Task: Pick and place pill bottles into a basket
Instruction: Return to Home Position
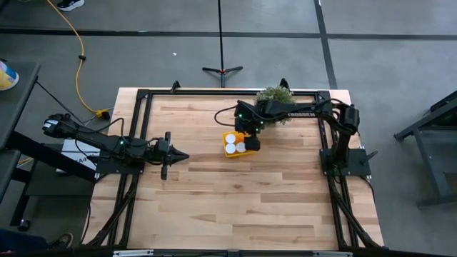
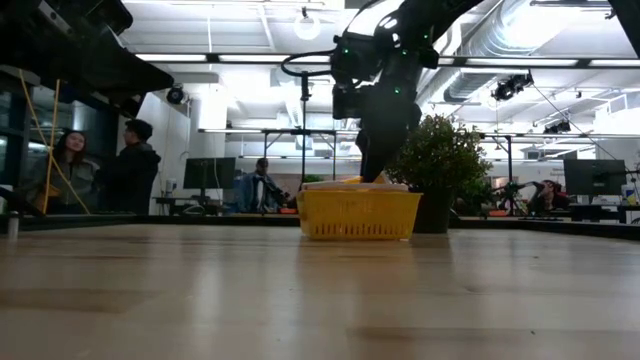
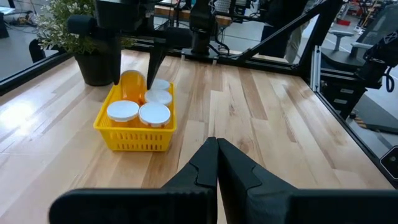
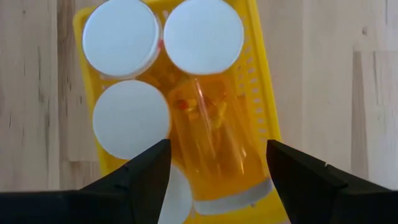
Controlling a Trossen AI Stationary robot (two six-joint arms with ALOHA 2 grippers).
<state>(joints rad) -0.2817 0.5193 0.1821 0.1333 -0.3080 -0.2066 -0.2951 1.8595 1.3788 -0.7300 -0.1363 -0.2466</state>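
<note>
seems done with packing; time to go home. right claw (image 4: 217,163) wide open just over the basket (image 4: 261,81), holding nothing. pill bottles (image 4: 203,35) inside the basket, one lying flat. left claw (image 3: 216,144) pinched shut, empty, far from the basket. next: lift straight up, no bumping.

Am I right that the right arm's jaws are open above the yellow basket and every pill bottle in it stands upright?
Not quite: the right gripper is open above the yellow basket, but one orange pill bottle lies tipped over there, not upright, as the right wrist view shows.
</note>
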